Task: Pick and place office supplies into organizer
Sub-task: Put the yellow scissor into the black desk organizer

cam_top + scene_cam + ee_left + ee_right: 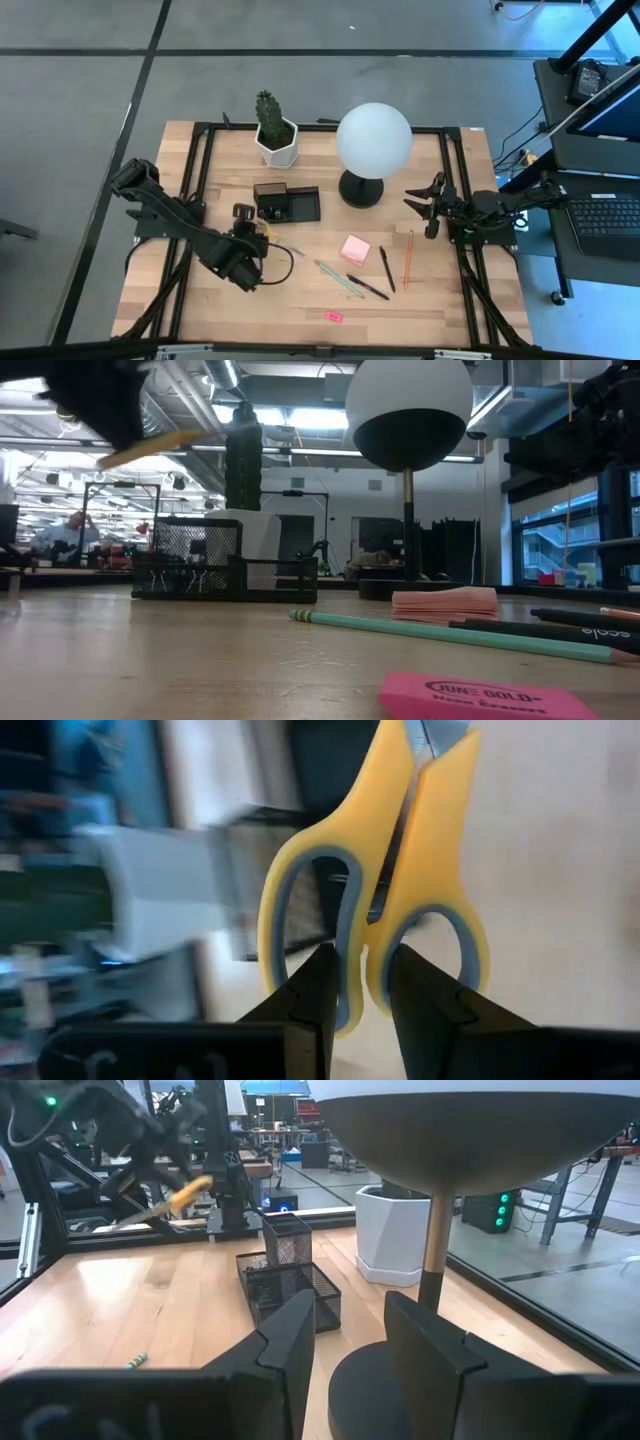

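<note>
Scissors aloft beside the organizer, remaining supplies waiting on the table.

Left gripper (250, 238) is clamped on both yellow handle loops of the scissors (375, 870), raised clear of the wood just left of the black mesh organizer (287, 204), presumably so the blades can drop into a compartment. Rightward lie the green pencil (338, 279), pink sticky-note pad (355, 249), pink eraser (333, 317), black pens (368, 288) and orange pencil (408, 259). Right gripper (428, 206) waits beside the lamp (373, 141), fingers parted and empty.
</note>
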Controlling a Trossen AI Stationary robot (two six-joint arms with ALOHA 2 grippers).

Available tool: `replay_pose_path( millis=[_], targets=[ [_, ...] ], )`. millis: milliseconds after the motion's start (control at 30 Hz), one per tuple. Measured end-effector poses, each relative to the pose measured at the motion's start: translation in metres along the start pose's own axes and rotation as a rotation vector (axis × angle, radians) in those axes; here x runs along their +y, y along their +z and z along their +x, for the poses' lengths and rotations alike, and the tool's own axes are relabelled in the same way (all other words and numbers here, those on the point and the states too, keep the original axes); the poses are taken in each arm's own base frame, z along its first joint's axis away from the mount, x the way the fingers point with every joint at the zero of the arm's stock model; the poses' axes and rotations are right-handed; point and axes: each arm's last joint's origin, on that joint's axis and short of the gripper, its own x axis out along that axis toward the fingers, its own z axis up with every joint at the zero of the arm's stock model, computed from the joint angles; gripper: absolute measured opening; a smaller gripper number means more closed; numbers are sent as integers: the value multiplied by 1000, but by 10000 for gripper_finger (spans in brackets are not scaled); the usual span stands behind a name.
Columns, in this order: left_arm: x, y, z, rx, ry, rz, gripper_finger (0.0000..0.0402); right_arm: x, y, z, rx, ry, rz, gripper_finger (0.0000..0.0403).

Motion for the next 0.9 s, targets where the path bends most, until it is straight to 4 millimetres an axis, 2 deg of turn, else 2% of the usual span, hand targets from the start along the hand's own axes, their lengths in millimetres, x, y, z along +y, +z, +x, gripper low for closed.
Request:
replay_pose_path(
  millis=[133, 433, 700, 900],
  targets=[
    [19, 0, 1, 40, 117, 95, 68, 0, 0, 0, 0, -1, 0, 126],
    [55, 2, 26, 194, 193, 276, 67, 0, 0, 0, 0, -1, 0, 126],
    [80, 4, 46, 281, 246, 343, 67, 0, 0, 0, 0, -1, 0, 126],
    [95, 1, 49, 300, 302, 357, 67, 0, 0, 0, 0, 0, 0, 126]
  ],
)
